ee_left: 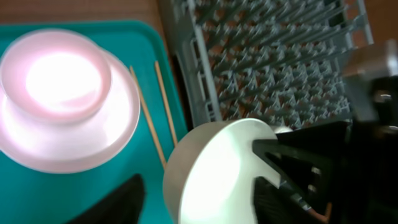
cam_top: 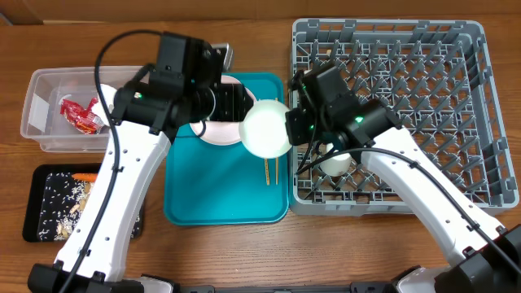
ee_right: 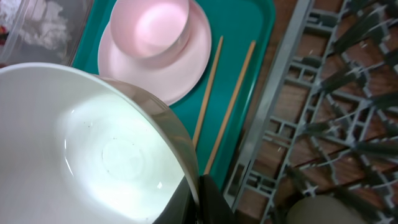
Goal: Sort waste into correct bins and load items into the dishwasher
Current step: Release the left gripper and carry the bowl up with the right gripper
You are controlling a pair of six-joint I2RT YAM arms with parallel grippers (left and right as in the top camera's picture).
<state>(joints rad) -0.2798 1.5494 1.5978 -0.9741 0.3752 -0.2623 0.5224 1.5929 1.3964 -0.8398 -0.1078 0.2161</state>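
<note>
Right pincer [ee_right: 198, 198] pinching the whitish round bowl [cam_top: 264, 129] by its rim; left pincer [cam_top: 238, 104] spread.
I hold the bowl in the air above the right edge of the teal plastic serving tray [cam_top: 220, 191], just beside the left wall of the grey pegged plastic dish rack [cam_top: 423, 73]. The two left fingers [ee_left: 121, 199] I can see stand clear of the bowl. On the tray below, a second pale bowl [ee_right: 152, 28] sits on the pale pink round plate [ee_right: 186, 68], with two thin wooden chopsticks [ee_right: 208, 93] beside it. A small white cup [cam_top: 335, 163] sits in the rack near its front left corner.
</note>
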